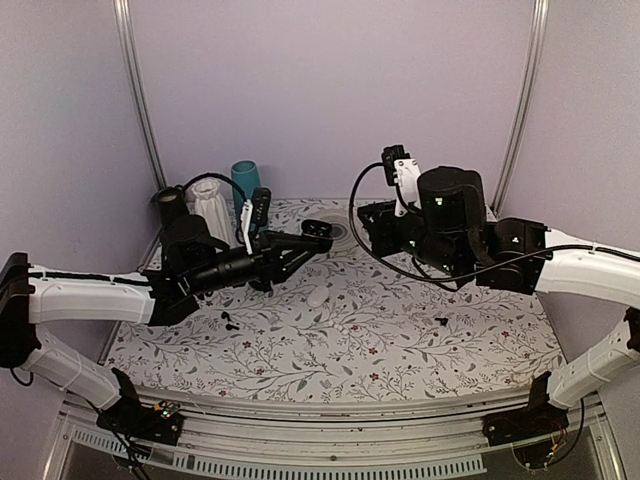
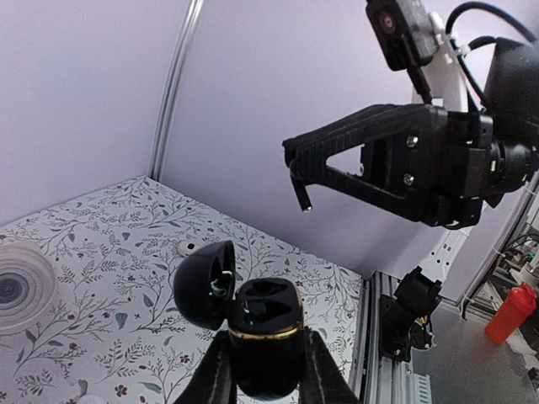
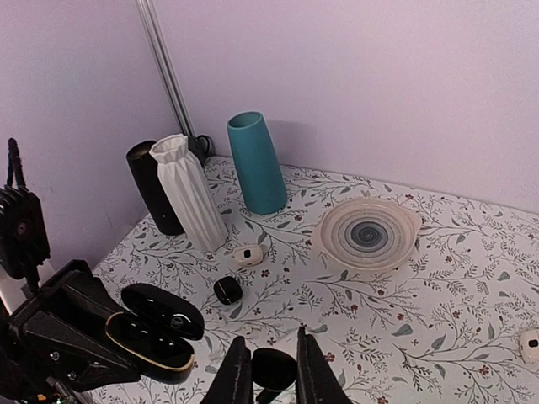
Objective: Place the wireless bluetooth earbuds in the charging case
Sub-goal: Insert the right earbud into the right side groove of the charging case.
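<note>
My left gripper point(image 2: 265, 362) is shut on the black charging case point(image 2: 265, 332) and holds it upright above the table, lid point(image 2: 202, 282) swung open to the left. The case also shows in the top view point(image 1: 317, 232) and the right wrist view point(image 3: 156, 337). My right gripper point(image 3: 271, 370) is shut on a glossy black earbud point(image 3: 274, 366). It hovers above and to the right of the case, apart from it point(image 2: 299, 181). Three loose black earbuds lie on the table point(image 1: 228, 320) point(image 1: 440, 321). I cannot tell whether the case's wells hold anything.
A spiral-patterned dish point(image 3: 369, 233), a teal vase point(image 3: 257, 164), a white ribbed vase point(image 3: 189, 198) and a black cylinder point(image 3: 154, 189) stand at the back left. A small closed black case point(image 3: 227, 290) and a white case point(image 3: 248, 254) lie near them. Another white case point(image 1: 318, 296) lies mid-table.
</note>
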